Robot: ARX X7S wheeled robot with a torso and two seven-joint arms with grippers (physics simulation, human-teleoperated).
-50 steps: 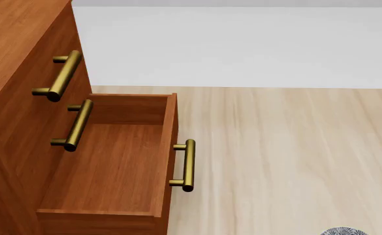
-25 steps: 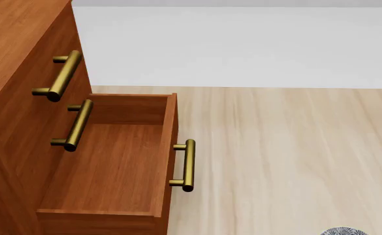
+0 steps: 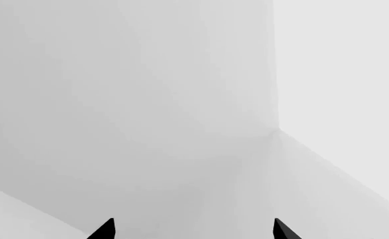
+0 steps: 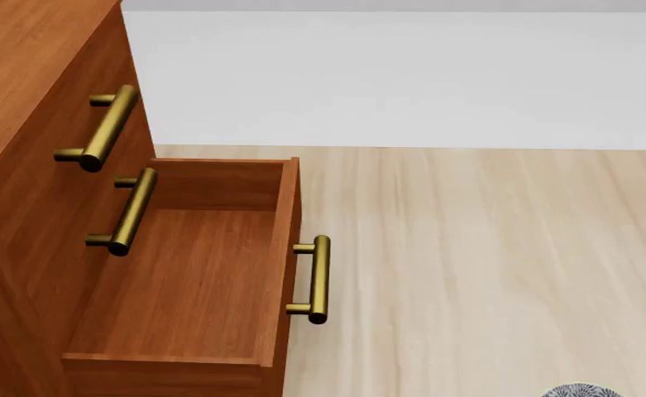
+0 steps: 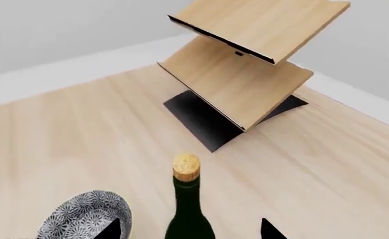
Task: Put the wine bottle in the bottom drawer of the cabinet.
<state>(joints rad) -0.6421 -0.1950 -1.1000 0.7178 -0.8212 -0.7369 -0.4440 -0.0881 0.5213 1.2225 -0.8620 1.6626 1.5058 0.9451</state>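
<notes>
Nothing has moved in the head view; the drawer sits open. Right pincer is spread wide with the bottle between its tips, not yet squeezed. Close gently low on the neck, keeping the bottle upright.

A room in a home is shown, drawn by a computer. A pale wood tabletop and plain white walls are seen. A reddish-brown cabinet with brass handles is placed by the wall. A wine bottle, a patterned bowl and a pale wood rack are set on the table.
</notes>
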